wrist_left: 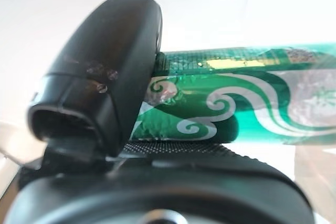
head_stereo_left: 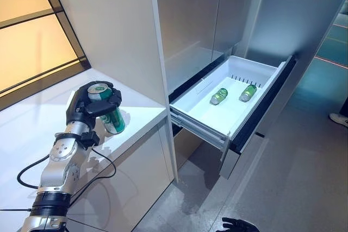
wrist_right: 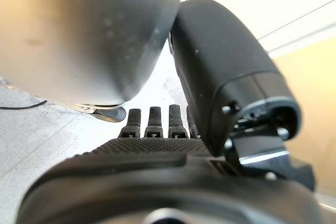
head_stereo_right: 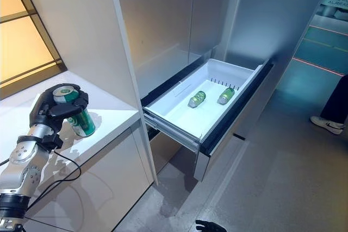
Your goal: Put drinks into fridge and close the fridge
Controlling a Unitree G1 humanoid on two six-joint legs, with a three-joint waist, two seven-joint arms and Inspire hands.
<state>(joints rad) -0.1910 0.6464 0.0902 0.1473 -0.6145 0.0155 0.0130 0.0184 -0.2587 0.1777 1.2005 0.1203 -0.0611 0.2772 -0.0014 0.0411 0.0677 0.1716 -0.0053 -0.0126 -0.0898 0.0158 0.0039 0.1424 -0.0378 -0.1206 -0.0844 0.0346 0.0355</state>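
My left hand (head_stereo_left: 89,106) is curled round a green can (head_stereo_left: 113,120) that stands on the white counter (head_stereo_left: 141,113) near its front corner. In the left wrist view the thumb (wrist_left: 105,87) presses on the can (wrist_left: 252,98). The fridge's lower drawer (head_stereo_left: 190,117) is pulled out to the right of the counter. Green cans (head_stereo_left: 218,96) lie on their sides in its white bin, towards the far end. My right hand (head_stereo_left: 236,225) hangs low over the floor in front of the fridge. Its fingers (wrist_right: 152,124) are straight and hold nothing.
A white cabinet wall (head_stereo_left: 114,25) rises right behind the counter, beside the silver upper fridge doors (head_stereo_left: 190,20). The drawer's dark front (head_stereo_left: 261,118) juts out over the grey floor. A person's shoe (head_stereo_right: 326,124) and leg stand at the far right.
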